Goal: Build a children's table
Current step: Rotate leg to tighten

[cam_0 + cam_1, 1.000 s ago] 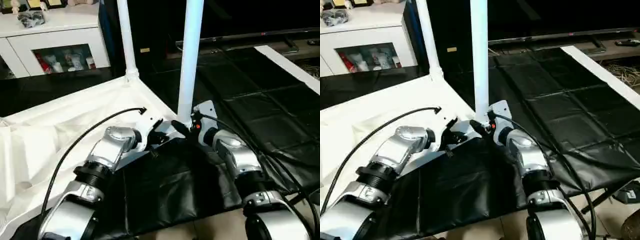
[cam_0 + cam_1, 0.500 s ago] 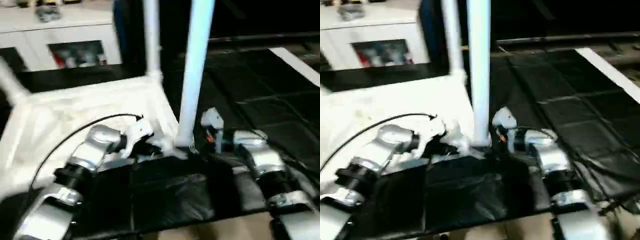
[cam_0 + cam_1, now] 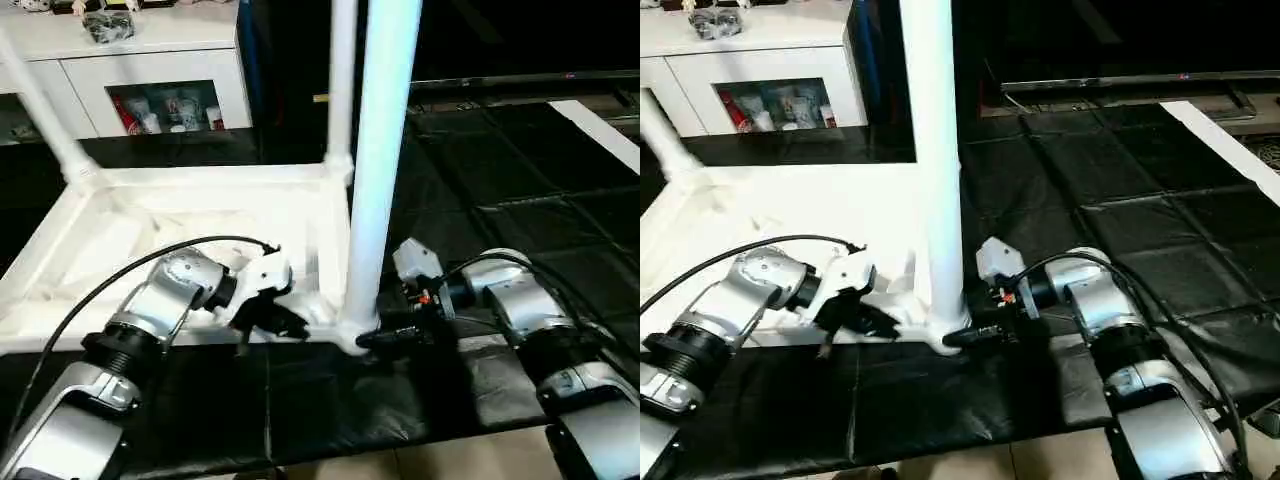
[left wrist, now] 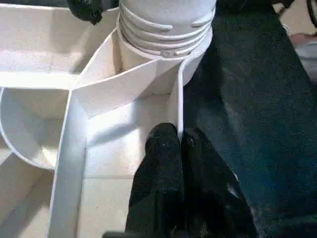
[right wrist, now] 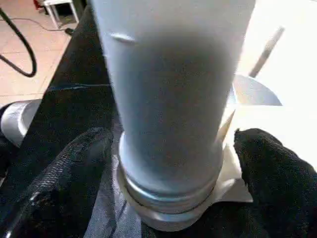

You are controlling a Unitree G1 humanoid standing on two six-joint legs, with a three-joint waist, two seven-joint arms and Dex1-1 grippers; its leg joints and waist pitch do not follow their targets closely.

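My left claw (image 4: 179, 144) pinches a stiff rib (image 4: 176, 106); my right claw (image 5: 168, 163), released, straddles the light, slick leg (image 3: 380, 180) base.

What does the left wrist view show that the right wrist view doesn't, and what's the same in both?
Left wrist view: the left gripper pinching a thin rib of the tabletop's ribbed underside, with the leg's ridged collar seated in the corner socket. Right wrist view: the right gripper with its fingers spread either side of the near leg, plus tiled floor. Both: that leg's base and the black mat.
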